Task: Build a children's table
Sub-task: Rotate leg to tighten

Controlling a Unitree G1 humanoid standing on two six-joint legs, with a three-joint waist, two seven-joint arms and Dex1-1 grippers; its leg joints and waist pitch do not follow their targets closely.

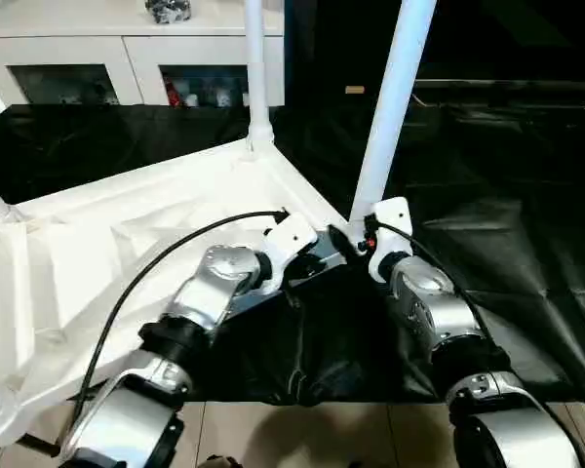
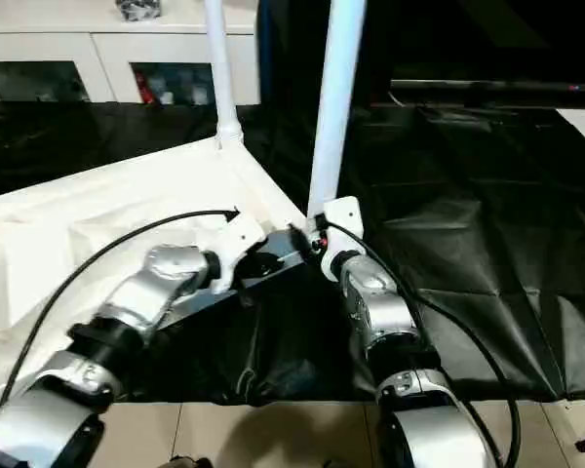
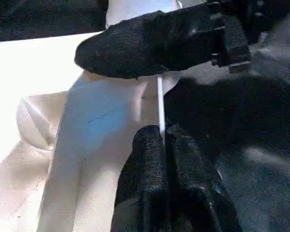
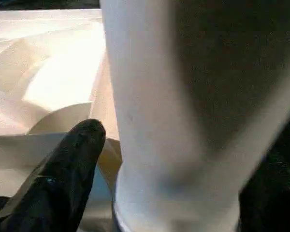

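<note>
On the black-covered counter (image 1: 526,292) the tabletop (image 1: 127,244) lies underside up, legs standing in its far, near and left corner sockets. At the near leg (image 1: 390,117), the right end effector (image 4: 135,159) is spread around its base; the left end effector (image 3: 164,145), pressed together, touches the tabletop's rim beside it. Judgement: hollow plastic, light, stiff, smooth and likely slippery; best gripped low on the leg, near the socket.
</note>
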